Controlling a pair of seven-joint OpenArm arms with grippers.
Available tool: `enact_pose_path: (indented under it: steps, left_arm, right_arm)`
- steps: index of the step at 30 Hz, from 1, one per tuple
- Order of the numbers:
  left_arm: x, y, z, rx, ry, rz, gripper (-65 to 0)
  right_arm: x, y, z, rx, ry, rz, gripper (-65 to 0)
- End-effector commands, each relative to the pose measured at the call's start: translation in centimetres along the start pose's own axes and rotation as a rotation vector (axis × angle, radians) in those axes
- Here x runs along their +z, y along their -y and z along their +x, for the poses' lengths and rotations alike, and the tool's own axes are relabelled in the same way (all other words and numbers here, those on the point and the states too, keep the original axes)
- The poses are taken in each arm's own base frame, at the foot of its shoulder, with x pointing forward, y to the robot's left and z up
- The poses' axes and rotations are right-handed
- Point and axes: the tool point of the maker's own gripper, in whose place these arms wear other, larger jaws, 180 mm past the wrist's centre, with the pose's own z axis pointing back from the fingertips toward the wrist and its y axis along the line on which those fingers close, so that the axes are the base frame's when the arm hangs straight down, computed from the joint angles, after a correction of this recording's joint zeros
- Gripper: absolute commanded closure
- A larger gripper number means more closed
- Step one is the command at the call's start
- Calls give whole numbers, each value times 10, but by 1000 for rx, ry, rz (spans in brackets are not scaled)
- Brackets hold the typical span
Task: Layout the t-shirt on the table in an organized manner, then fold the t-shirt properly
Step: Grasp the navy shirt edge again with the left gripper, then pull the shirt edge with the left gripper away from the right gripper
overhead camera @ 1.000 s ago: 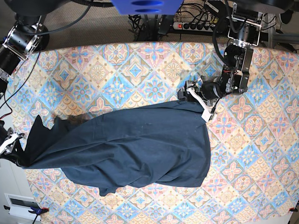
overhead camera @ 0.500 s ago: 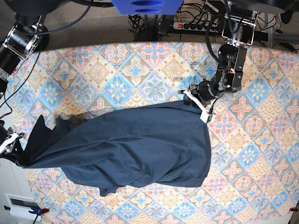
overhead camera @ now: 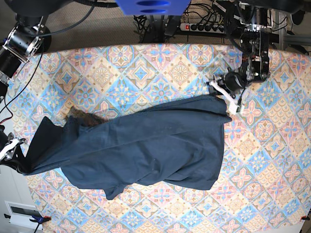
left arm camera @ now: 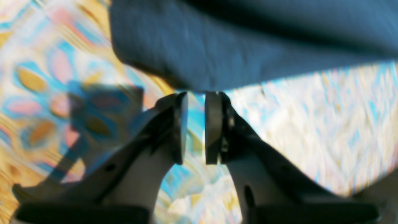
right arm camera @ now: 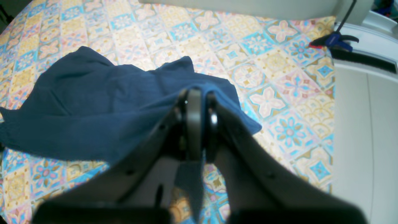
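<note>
The dark navy t-shirt (overhead camera: 146, 145) lies crumpled and stretched across the middle of the patterned table (overhead camera: 146, 68). My left gripper (overhead camera: 224, 96) hovers just off the shirt's upper right corner. In the left wrist view the left gripper (left arm camera: 196, 96) is open a little, with only tablecloth (left arm camera: 311, 124) showing in the gap and the shirt's edge (left arm camera: 248, 40) just beyond the tips. At the table's left edge my right gripper (overhead camera: 14, 155) holds the shirt's left end. The right wrist view shows the right gripper (right arm camera: 197, 93) shut on shirt fabric (right arm camera: 93, 102), with a strip hanging below the pads.
A power strip with cables (overhead camera: 204, 26) lies behind the far edge. A blue clamp (right arm camera: 335, 40) grips the table's edge near the right gripper, with a white ledge (right arm camera: 367, 93) past it. A white box (overhead camera: 19, 211) sits off the front left corner.
My left gripper moved to the right, dragging the shirt's upper right corner with it and stretching the cloth wider. Its jaws now stand slightly apart. The right gripper stayed put.
</note>
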Motion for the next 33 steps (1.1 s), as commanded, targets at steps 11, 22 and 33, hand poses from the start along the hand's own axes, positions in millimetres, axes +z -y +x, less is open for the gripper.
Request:
enact_pose_path:
  steps: [11,22,33]
  left_arm:
    - [21,-33,20,-125,23,84,-278]
    - [-26,-2,30,-42,13,-4,-274]
    - [-23,55,23,-122,49,-151,0]
  right_arm:
    - [8,3,25,33,71,-9,-7]
    - [8,3,25,33,71,-9,-7]
    - [18,12,30,22,99,-37,-7]
